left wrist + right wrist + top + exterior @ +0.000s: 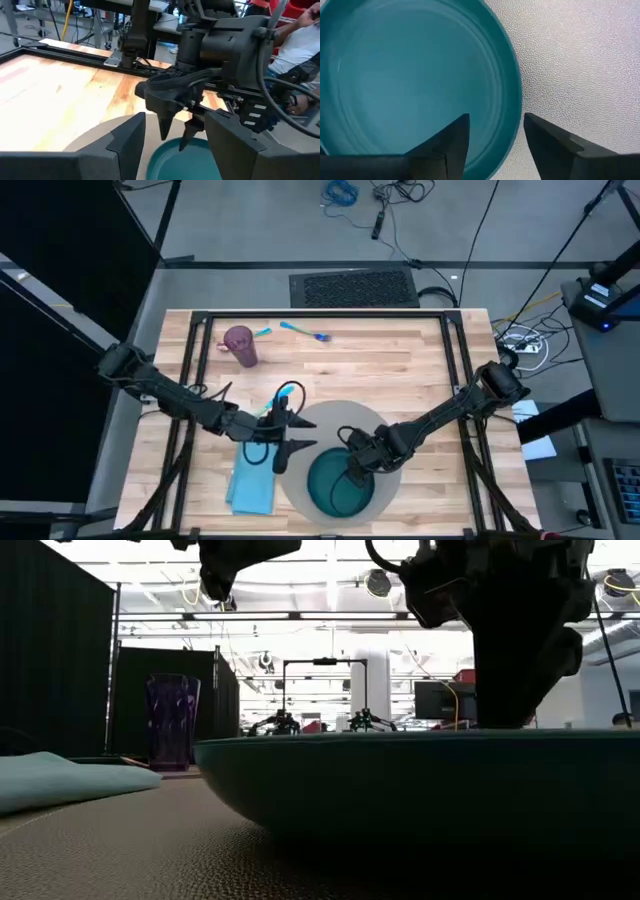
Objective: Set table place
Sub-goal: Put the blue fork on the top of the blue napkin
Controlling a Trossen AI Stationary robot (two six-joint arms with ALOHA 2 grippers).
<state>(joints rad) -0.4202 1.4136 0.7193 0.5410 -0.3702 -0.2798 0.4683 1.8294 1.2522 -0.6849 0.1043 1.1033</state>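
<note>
The round grey placemat (330, 420) lies at the table's (400, 360) near middle, and a dark teal plate (335, 485) rests flat on it. My right gripper (495, 120) is open and points down at the plate's far right rim (512, 115). One finger stands over the plate's inside and the other over the mat. My left gripper (175, 150) is open, level above the mat's left edge, with nothing between its fingers. My right gripper stands astride the plate's rim (172, 142), coming from above, with the fingers apart. I cannot tell whether either finger touches the plate. The plate lies flat on the placemat.
A folded light blue napkin (250, 485) lies left of the mat. A purple cup (240, 345) stands at the far left, with blue cutlery (305, 332) beside it. Another blue item (288, 392) lies just beyond my left gripper. A person (300, 40) sits beyond the table.
</note>
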